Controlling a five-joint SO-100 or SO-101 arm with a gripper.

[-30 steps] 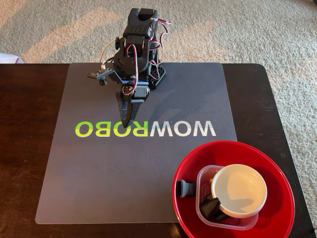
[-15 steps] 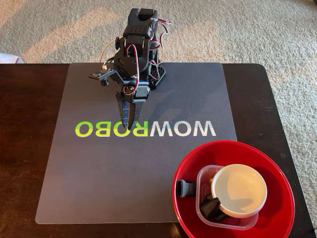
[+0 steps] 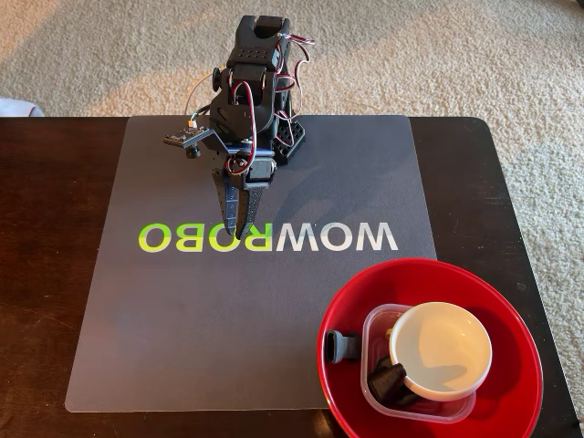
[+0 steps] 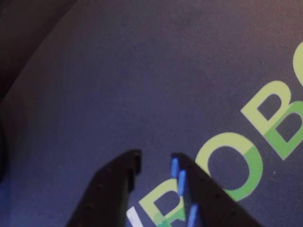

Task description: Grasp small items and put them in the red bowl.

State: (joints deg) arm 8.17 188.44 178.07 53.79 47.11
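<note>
Claw (image 4: 155,158) slightly apart over bare mat (image 3: 182,310) — red bowl (image 3: 511,319) at table's corner.

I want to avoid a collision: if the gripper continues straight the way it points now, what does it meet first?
Probably the grey mat itself; the gripper holds nothing, and no item shows ahead of it.
</note>
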